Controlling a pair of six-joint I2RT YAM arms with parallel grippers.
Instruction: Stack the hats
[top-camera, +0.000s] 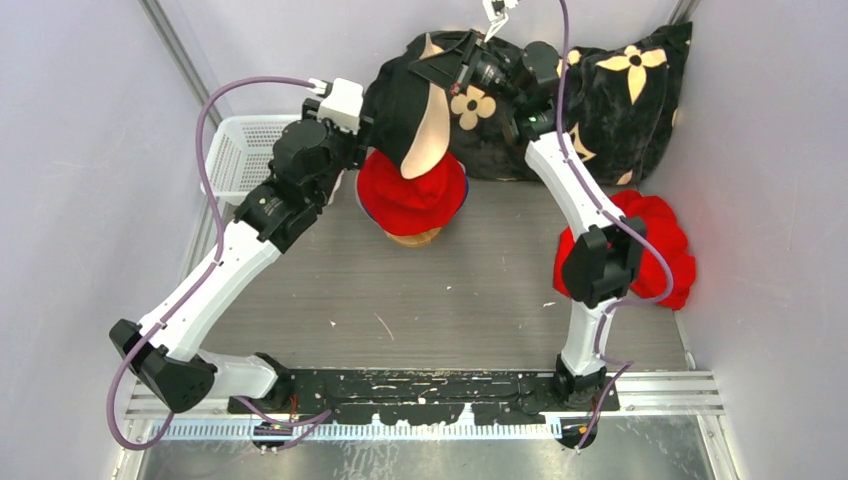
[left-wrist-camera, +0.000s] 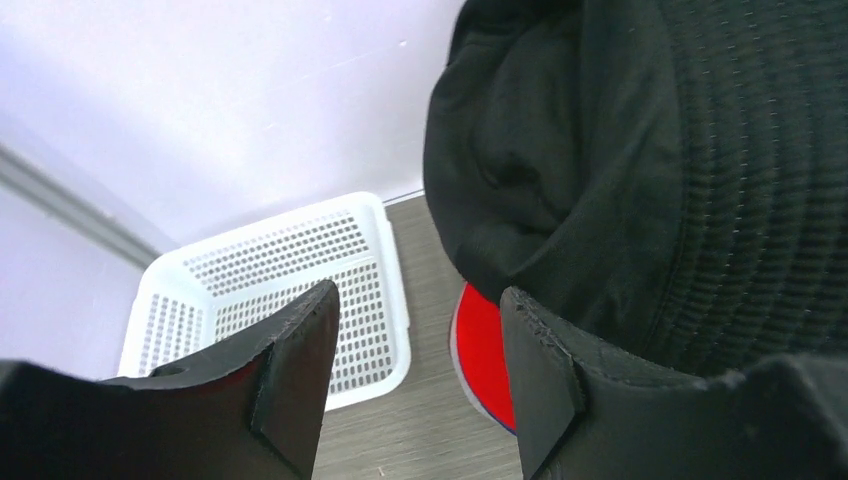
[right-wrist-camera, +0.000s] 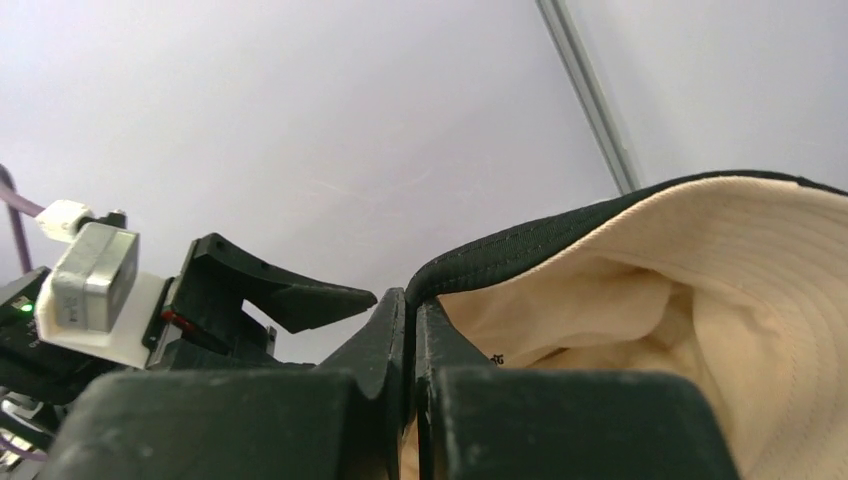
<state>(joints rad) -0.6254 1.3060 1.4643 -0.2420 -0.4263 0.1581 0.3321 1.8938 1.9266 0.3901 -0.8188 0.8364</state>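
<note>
A black hat (top-camera: 400, 95) with a cream lining (right-wrist-camera: 700, 300) hangs tilted above the stack of hats. My right gripper (right-wrist-camera: 410, 310) is shut on its brim edge. A red hat (top-camera: 410, 195) tops the stack, and an orange one (top-camera: 412, 238) peeks out below it. My left gripper (left-wrist-camera: 420, 370) stands open at the black hat's left side with nothing between its fingers. In the left wrist view the black hat (left-wrist-camera: 620, 180) drapes over the outside of the right finger (left-wrist-camera: 545, 380). The red hat (left-wrist-camera: 485, 350) shows below it.
A white perforated basket (top-camera: 240, 150) sits at the back left, just behind the left wrist. A black pillow with cream flowers (top-camera: 620, 90) leans in the back right corner. A bright red cloth bundle (top-camera: 660, 240) lies by the right wall. Walls close in on three sides.
</note>
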